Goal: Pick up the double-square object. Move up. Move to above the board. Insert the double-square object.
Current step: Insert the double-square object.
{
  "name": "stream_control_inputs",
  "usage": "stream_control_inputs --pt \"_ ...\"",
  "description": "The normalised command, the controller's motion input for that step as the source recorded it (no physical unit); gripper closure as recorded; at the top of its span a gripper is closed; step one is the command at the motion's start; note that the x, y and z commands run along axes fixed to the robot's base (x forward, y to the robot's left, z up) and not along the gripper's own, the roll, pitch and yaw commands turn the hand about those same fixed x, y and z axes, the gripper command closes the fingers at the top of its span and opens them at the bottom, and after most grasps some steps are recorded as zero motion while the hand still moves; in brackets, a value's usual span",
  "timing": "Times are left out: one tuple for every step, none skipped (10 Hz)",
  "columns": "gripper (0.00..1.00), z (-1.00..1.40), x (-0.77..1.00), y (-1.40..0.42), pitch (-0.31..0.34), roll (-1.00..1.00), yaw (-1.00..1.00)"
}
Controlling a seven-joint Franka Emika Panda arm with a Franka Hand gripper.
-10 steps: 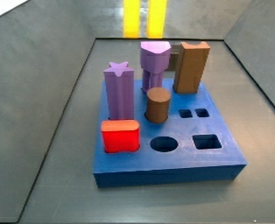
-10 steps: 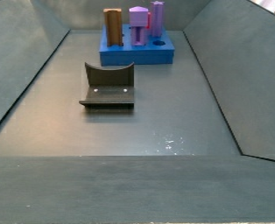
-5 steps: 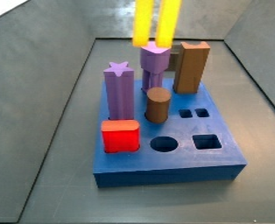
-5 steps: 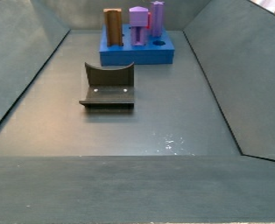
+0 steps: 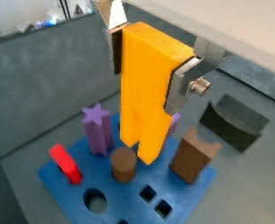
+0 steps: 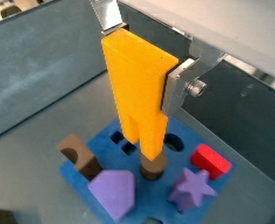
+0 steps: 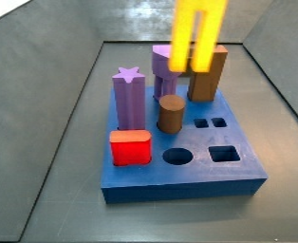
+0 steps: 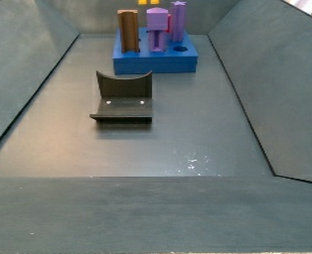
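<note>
Two silver fingers [image 5: 185, 80] of the gripper [image 5: 151, 54] clamp the upper part of the double-square object [image 5: 146, 92], the jaws closed on its sides. In a side view this yellow block [image 7: 196, 36] hangs upright in the air above the board [image 7: 187, 171], over its rear pegs. A brown block [image 7: 208, 73], purple star peg [image 7: 129, 95] and red peg [image 7: 130, 147] stand in the board. On the surface, well apart from the board, stands the fixture [image 8: 123, 98].

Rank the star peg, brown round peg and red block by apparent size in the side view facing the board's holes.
Hand unseen in this side view; it grips the double-square object.
1. purple star peg
2. brown round peg and red block: look alike; the red block is nearer the camera, so unranked.
</note>
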Motion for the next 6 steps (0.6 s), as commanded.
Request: stream_control_inputs --pt "1.0 -0.23 0.9 0.0 -0.211 0.0 0.01" --pt "1.0 -0.14 0.89 0.03 -0.116 0.0 0.08" --pt "1.0 -0.3 0.71 0.0 0.0 0.15 0.31" --pt "1.0 -0.32 0.67 0.0 0.01 0.23 0.34" --pt "1.0 -0.32 0.65 0.0 0.026 0.26 0.34" --pt "1.0 -0.35 0.68 -0.06 0.029 0.28 0.29"
